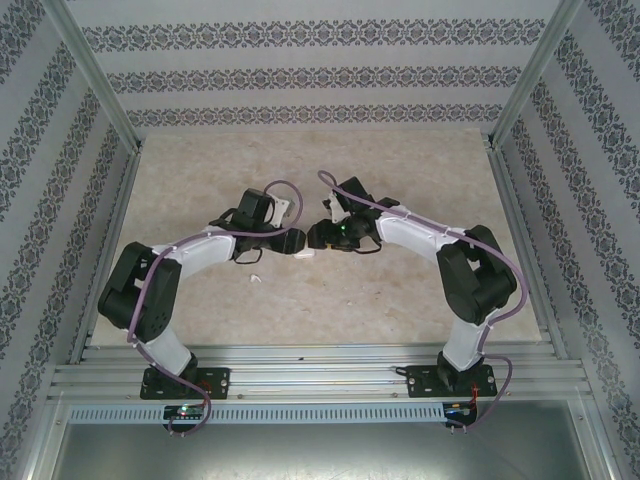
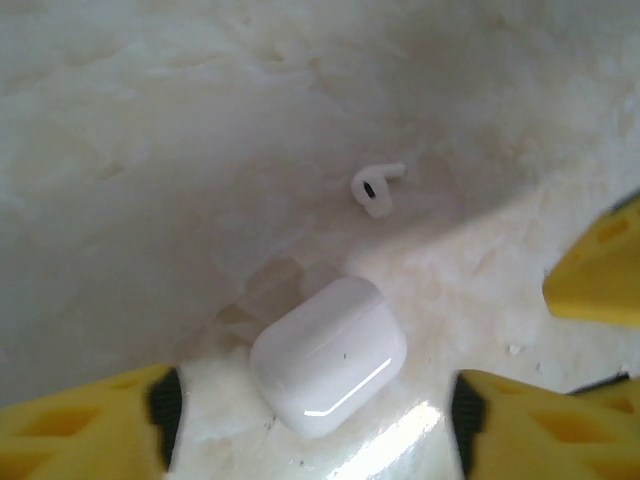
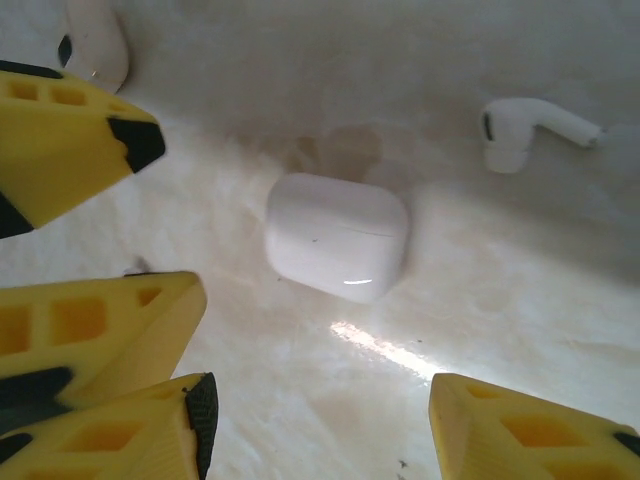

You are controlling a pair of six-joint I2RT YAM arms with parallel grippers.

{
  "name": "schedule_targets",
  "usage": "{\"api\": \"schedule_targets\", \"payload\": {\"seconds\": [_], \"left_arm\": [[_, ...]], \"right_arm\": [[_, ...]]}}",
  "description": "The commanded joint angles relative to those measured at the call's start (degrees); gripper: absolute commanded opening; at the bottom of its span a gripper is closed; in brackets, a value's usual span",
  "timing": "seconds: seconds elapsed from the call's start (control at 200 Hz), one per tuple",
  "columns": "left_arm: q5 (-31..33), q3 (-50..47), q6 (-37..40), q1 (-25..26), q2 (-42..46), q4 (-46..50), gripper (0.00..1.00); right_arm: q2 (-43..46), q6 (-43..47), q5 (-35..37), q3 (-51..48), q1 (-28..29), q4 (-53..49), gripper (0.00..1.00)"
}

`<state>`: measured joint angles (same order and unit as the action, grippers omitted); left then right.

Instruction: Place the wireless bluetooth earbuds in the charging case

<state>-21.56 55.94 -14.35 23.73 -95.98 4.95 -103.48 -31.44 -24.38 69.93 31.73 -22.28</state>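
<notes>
Though both pairs of jaws stand wide, the charging case (image 2: 328, 355) lies shut and ungripped.
The left gripper (image 2: 312, 408) flanks the case and the right gripper (image 3: 320, 405) hovers near it; one earbud (image 2: 377, 188) lies beyond the case, and a second earbud (image 3: 95, 40) is cut off at the frame edge.

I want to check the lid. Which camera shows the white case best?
Right wrist: the charging case sits whole, centred, lid seam showing. Left wrist shows it whole too, seam unclear. Top view: too small to tell.
</notes>
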Motion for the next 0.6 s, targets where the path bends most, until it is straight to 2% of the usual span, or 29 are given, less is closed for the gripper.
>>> {"api": "schedule_targets", "payload": {"seconds": [0.0,0.155,0.26,0.595], "left_arm": [[4.2,1.3,-11.8,1.9,0.5,3.6,0.83],[9.7,3.8,-14.7,5.2,-1.5,7.6,0.91],[12.8,7.7,-15.7,6.6,-5.5,12.1,0.92],[21.9,13.4,-17.0,11.5,-12.0,15.6,0.91]], "right_arm": [[2.2,-4.2,1.1,-4.3,-2.1,3.9,0.59],[6.2,-5.3,0.9,-9.8,-4.7,6.7,0.59],[8.5,-4.1,0.9,-11.3,-6.1,6.3,0.59],[12.3,-3.1,-1.5,-15.9,-10.6,8.4,0.59]]}}
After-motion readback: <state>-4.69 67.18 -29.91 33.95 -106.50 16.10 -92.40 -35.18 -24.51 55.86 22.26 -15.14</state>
